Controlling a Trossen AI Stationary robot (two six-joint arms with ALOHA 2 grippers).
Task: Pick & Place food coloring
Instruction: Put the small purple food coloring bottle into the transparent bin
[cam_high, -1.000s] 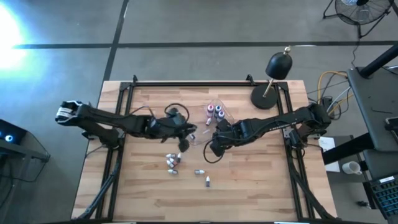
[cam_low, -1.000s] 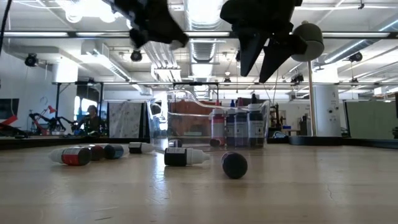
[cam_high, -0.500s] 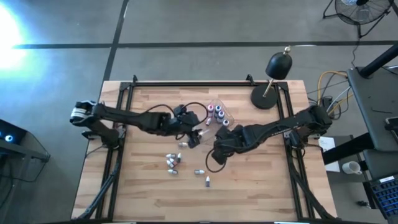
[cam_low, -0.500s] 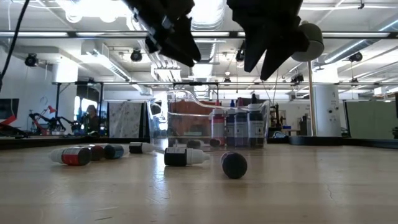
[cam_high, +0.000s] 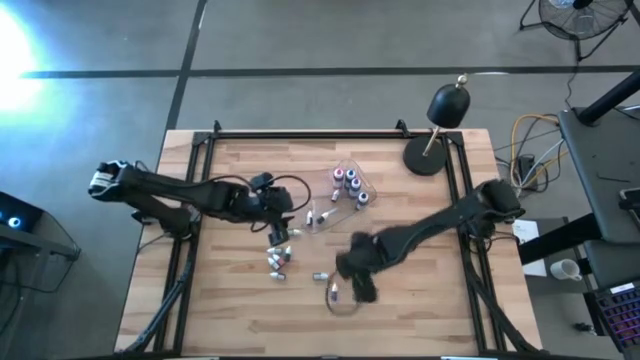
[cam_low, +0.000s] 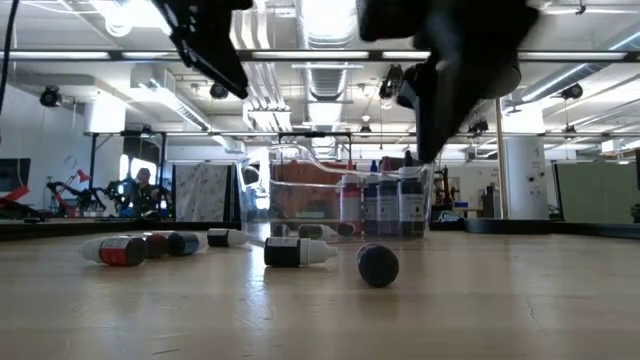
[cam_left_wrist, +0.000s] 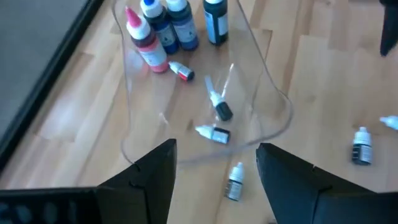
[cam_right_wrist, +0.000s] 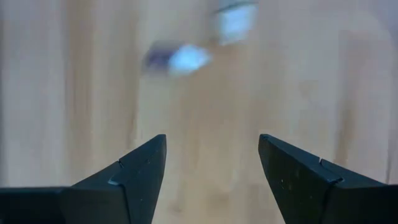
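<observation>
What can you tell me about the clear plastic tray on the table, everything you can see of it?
The clear plastic tray is a see-through, thin-walled bin with rounded corners, resting upright on the wooden table near its far middle. Four capped bottles stand upright at one end: one red, three dark blue. A few small dropper bottles lie on their sides inside. Neither pincer touches it.

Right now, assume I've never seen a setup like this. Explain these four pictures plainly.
Two dark robot arms work at a wooden table. One camera looks straight down, one sits at table-top height, and one rides on each wrist. The left gripper, fingers open and empty, hangs just short of a clear tray holding four upright food coloring bottles and a few lying ones. The right gripper, also open and empty, is above loose bottles lying on the wood. Its picture is blurred. A black lamp stands at the table's far right corner.
</observation>
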